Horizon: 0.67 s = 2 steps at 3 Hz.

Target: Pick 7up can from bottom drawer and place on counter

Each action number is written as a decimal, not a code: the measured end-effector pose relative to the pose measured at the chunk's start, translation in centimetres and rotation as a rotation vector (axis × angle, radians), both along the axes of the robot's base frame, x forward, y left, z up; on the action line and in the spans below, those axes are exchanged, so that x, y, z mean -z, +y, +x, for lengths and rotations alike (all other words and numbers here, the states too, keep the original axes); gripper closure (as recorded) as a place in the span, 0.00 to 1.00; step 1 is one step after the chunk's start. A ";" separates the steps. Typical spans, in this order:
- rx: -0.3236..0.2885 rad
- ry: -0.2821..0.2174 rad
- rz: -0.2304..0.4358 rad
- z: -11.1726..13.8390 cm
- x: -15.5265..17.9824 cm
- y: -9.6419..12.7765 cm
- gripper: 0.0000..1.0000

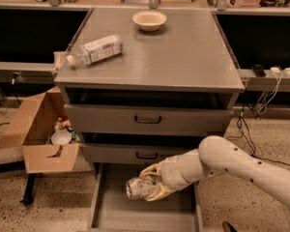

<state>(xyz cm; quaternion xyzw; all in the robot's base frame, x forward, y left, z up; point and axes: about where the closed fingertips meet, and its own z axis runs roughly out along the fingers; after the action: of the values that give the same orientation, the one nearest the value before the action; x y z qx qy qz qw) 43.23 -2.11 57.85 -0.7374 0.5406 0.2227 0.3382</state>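
Gripper [149,183] shut around the 7up can [136,188]: the pale fingers [153,170] clasp it from the right, one over its upper side and one under it. The can lies on its side in that hold, long axis about level and running left to right, with its shiny end facing left, away from the arm [241,166].

Can and gripper sit over the open bottom drawer [135,217], toward its back and just below the front of the closed drawer [135,154] above. The can is clear of the drawer floor.

The tabletop [183,57] where the can belongs is straight above and farther back, past two drawer fronts. As I judge it, the can is already in front of those fronts and can rise straight up. On the tabletop a plastic bottle [99,49] lies at the left edge and a bowl [149,19] stands at the back.
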 end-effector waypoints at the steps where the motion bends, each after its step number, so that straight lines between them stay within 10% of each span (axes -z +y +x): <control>1: 0.049 -0.067 0.049 1.1 -5.7 -1.5 1.00; 2: 0.139 -0.120 0.105 2.1 -12.3 -4.5 1.00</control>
<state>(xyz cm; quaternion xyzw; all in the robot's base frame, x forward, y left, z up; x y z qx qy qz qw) 45.28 -6.64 70.11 -0.6915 0.5567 0.1822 0.4228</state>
